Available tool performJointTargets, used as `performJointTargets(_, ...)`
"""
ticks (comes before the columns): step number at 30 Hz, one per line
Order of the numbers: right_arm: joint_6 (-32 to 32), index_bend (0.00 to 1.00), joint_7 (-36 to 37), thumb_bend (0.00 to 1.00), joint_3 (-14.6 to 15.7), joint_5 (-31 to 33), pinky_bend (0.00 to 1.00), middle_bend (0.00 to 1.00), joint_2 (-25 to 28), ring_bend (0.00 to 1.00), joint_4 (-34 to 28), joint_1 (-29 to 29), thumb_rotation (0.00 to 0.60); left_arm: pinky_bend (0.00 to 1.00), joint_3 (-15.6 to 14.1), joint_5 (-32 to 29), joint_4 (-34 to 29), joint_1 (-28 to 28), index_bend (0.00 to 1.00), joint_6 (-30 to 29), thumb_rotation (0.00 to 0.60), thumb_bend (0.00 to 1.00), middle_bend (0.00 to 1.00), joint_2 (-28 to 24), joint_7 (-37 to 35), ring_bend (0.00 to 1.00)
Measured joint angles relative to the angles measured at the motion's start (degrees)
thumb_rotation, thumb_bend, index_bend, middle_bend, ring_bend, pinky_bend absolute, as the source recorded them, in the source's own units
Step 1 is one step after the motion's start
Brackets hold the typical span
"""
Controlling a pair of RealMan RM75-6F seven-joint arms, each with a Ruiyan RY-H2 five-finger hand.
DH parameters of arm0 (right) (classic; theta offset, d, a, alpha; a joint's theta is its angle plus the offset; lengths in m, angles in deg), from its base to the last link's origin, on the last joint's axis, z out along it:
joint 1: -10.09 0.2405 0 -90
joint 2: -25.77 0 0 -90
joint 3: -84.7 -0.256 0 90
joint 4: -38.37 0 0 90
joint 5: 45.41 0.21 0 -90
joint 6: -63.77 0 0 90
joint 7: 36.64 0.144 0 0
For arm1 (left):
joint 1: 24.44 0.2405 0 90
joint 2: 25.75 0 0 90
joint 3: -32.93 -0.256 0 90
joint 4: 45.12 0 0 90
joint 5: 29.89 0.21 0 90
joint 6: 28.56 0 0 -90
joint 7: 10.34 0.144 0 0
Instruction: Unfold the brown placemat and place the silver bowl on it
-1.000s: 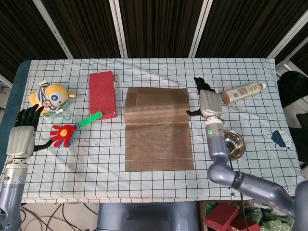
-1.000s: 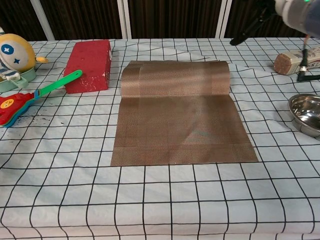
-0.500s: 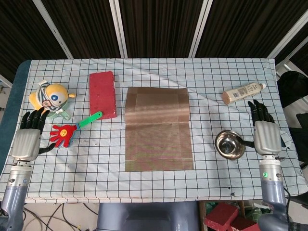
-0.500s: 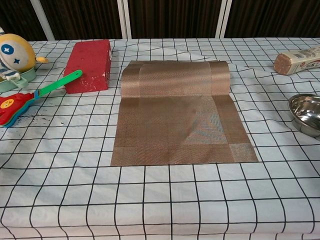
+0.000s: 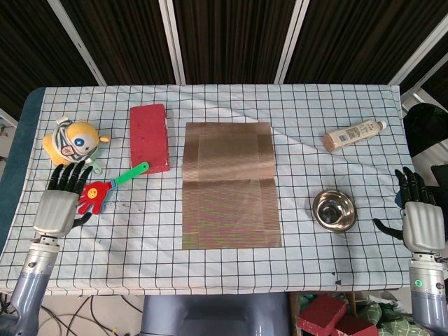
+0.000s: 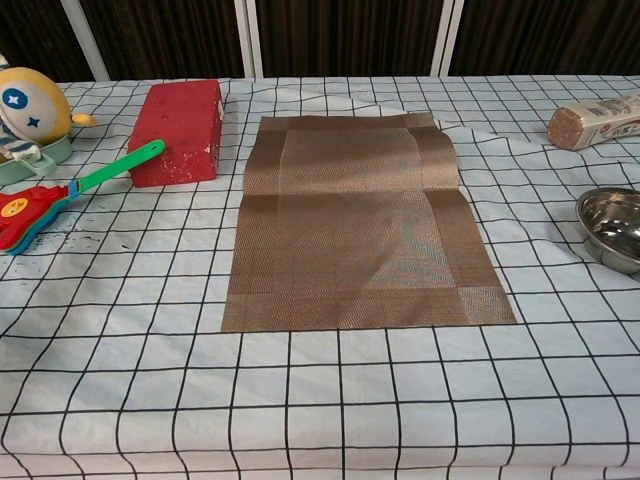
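Observation:
The brown placemat [image 5: 229, 183] [image 6: 356, 225] lies spread flat in the middle of the checked cloth, a crease across its upper third. The silver bowl [image 5: 333, 209] [image 6: 613, 228] stands upright and empty on the cloth to the mat's right, apart from it. My right hand [image 5: 418, 217] hovers at the table's right edge, right of the bowl, fingers apart, holding nothing. My left hand [image 5: 60, 203] is at the left edge beside the red clapper toy, fingers spread and empty. Neither hand shows in the chest view.
A red brick [image 5: 148, 137] [image 6: 180, 117] lies left of the mat. A red hand-shaped clapper with a green handle [image 5: 105, 190] [image 6: 60, 195] and a yellow toy figure [image 5: 74, 142] [image 6: 28, 105] sit far left. A tube-shaped bottle [image 5: 353, 134] [image 6: 593, 117] lies at the back right.
The mat's curled far section has flattened out fully. My right hand has drawn back from beside the mat to the table's right edge. My left hand has shifted slightly right.

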Motion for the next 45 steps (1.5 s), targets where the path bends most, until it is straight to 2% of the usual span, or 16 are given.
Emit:
performJointTargets(7,-2.2,0.00,2.7,0.02,-0.7,-0.5,0.18,0.00,-0.4,0.01,1.6,-0.5,0.600,0.00,0.1,0.1,-4.3,-4.6,0.00,6.0,0.600,0.04,0.00,0.9,8.5,0.00)
performJointTargets(12,-3.0,0.00,4.7,0.03,-1.5,-0.3,0.18,0.00,0.0,0.01,1.5,-0.9,0.600,0.00,0.3,-1.3,-5.4,-9.0,0.07,12.5,0.600,0.11,0.00,3.1,14.2,0.00)
performJointTargets(24,-4.6,0.00,8.0,0.03,-3.8,1.7,0.18,0.00,1.0,0.01,1.5,-1.6,0.600,0.00,-0.4,-6.7,-3.8,-18.9,0.11,26.0,0.600,0.08,0.02,11.1,24.6,0.00)
performJointTargets(33,-5.5,0.00,7.6,0.03,-4.8,2.1,0.18,0.00,1.0,0.01,1.9,-1.8,0.600,0.00,-2.7,-9.1,-1.4,-22.0,0.11,28.1,0.600,0.07,0.02,16.7,25.8,0.00)
performJointTargets(45,-5.8,0.00,7.6,0.03,-5.7,2.1,0.18,0.00,0.7,0.01,2.1,-2.3,0.600,0.00,-4.4,-10.1,-1.6,-23.3,0.11,26.8,0.600,0.07,0.02,18.1,25.0,0.00)
